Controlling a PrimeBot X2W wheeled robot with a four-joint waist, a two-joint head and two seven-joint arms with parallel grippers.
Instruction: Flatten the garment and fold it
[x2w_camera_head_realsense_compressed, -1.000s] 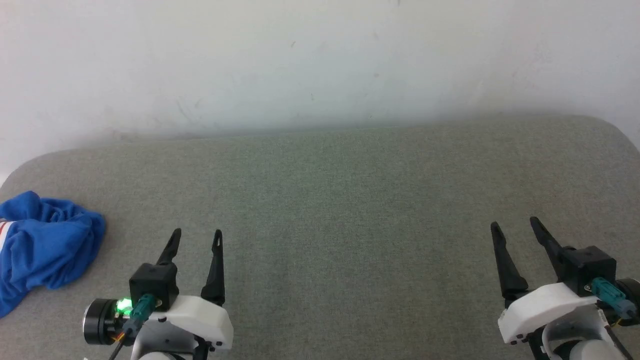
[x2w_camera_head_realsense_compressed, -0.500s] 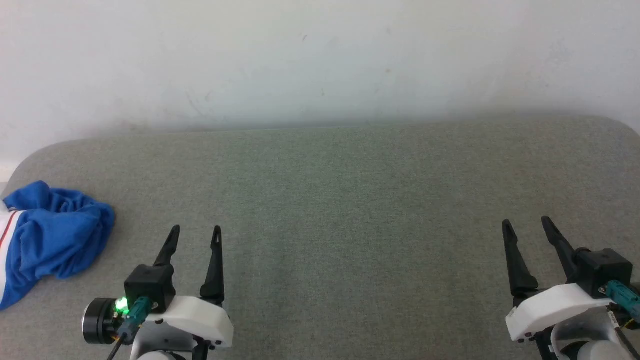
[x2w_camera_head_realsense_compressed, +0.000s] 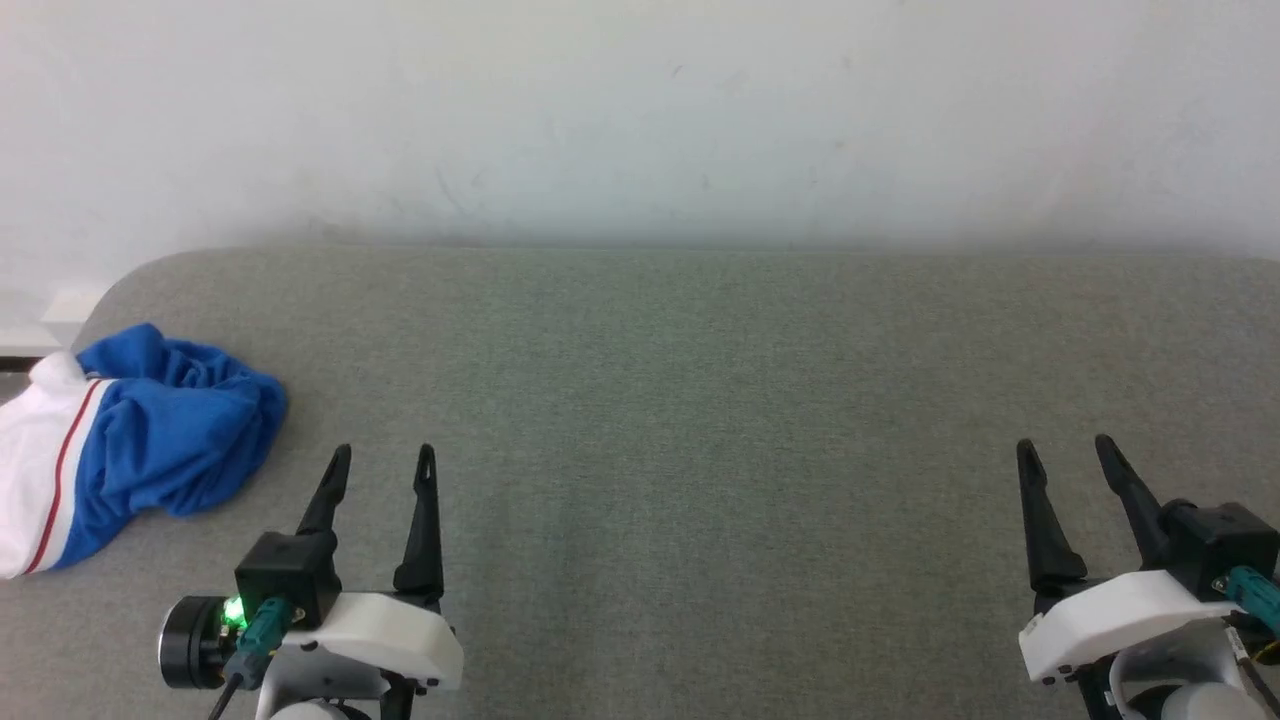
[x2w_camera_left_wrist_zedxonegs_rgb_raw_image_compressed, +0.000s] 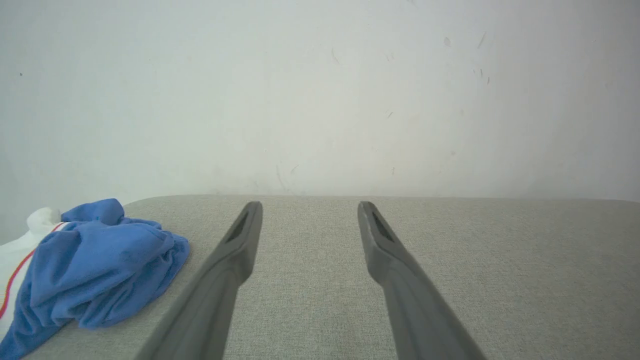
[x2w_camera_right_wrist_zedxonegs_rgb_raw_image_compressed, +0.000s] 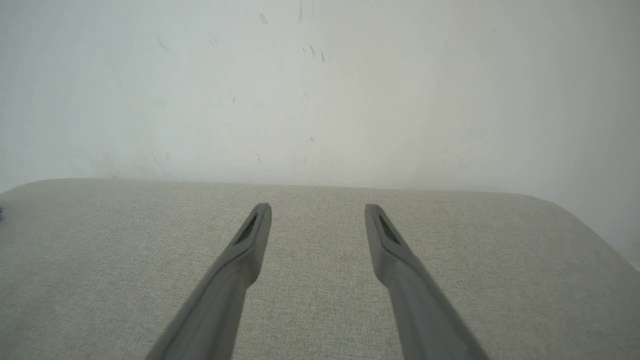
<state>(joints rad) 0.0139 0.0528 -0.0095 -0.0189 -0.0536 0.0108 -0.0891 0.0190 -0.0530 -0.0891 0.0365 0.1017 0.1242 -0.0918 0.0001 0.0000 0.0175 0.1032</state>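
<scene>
The task stands at its very start: the garment (x2w_camera_head_realsense_compressed: 150, 420) lies as a crumpled heap at the left end of the grey padded surface (x2w_camera_head_realsense_compressed: 700, 400), near its rounded corner, with blue folds bunched on top and a white part with a thin red stripe running out past the left edge of the head view. Nothing of it is spread or folded yet. The left gripper (x2w_camera_head_realsense_compressed: 385, 452) hovers just to the right of the heap, apart from it, with its two dark fingers spread wide, nothing between them, and pointing toward the wall (x2w_camera_head_realsense_compressed: 640, 120). The right gripper (x2w_camera_head_realsense_compressed: 1064, 443) hangs well apart at the far right of the surface, equally released and empty. The step in hand looks like the reach for the cloth. The next move seems to call for the left arm to swing to its left and come down on an outer fold or edge, closing on as few layers as it can. The bundle could then be drawn toward the middle, where the right gripper can take a second hold for spreading. No hem, collar or sleeve end can be picked out in the heap, so the first grasp is likely a blind pinch on a raised fold
</scene>
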